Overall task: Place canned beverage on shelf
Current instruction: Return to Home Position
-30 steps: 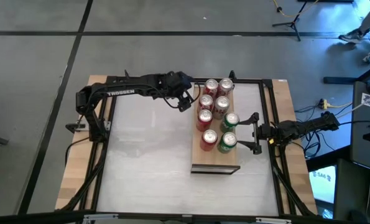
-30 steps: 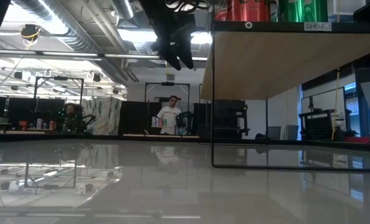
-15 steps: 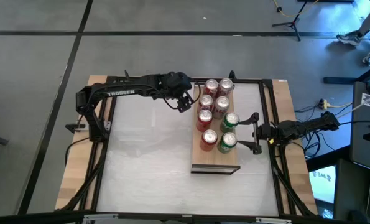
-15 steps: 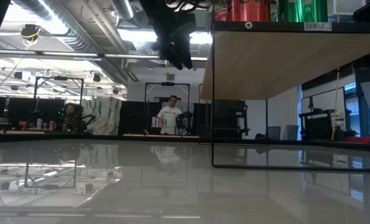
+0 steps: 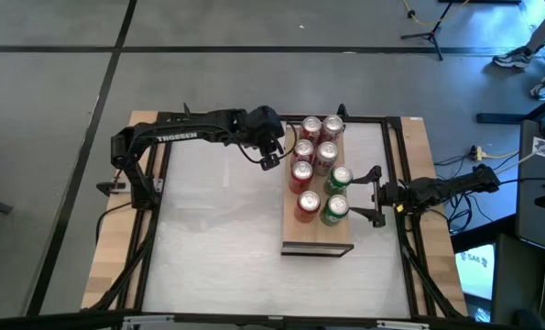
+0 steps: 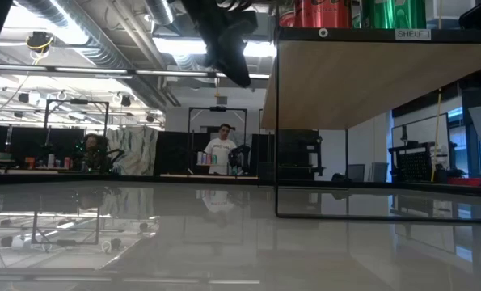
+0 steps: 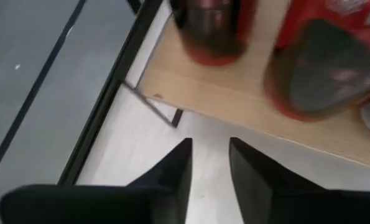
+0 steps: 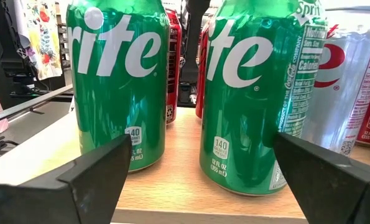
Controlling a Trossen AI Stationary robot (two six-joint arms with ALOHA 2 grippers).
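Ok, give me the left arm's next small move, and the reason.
Probably draw the left gripper back toward its base, away from the shelf: it holds nothing, hangs just beside the shelf, and the cans already stand in rows there.

Left arm: "TROSSEN" is printed in white along the link.
Shelf, near edge: a white tag is lettered "SHELF 1".
Nearer green can: large "ite" and small "12 FL OZ" are shown.
Farther green can: "ite", "Sprite", "Calories", "140" and "12 FL OZ (355 mL)" are shown.
Red can at the right edge: "ORIGINAL" is printed on its side.
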